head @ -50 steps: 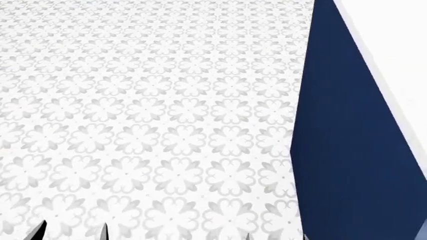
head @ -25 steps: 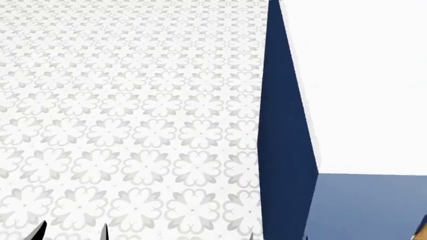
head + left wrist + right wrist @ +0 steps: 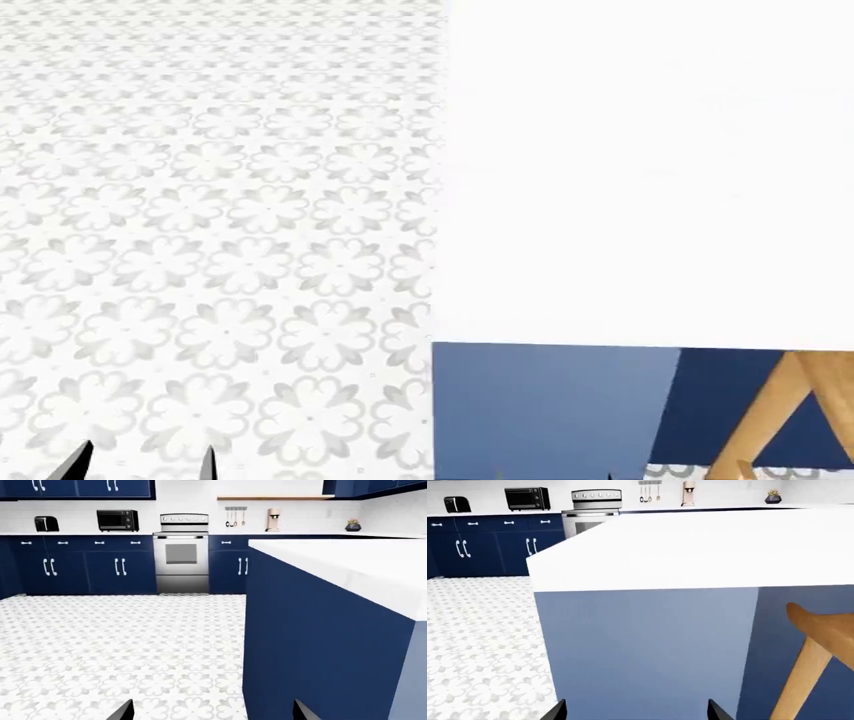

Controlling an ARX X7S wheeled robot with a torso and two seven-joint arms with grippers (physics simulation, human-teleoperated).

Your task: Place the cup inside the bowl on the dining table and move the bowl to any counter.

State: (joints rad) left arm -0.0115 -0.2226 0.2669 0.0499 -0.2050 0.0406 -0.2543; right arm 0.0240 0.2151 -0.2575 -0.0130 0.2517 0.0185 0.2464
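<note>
Head view, plain white table (image 3: pixel 641 170) on navy base beside patterned floor (image 3: pixel 214 250), wooden leg (image 3: pixel 781 410) below, left hand (image 3: pixel 211 712) and right hand (image 3: pixel 636 710) both spread open, empty.

The dining table (image 3: pixel 641 170) shows as a plain, smooth white flat top on a navy blue base, its near corner and edge in the head view and its surface bare where visible. The counter (image 3: pixel 73 532) runs along the far wall as a thin white top over navy cabinets, below white tile. Neither cup nor bowl can be seen.
</note>
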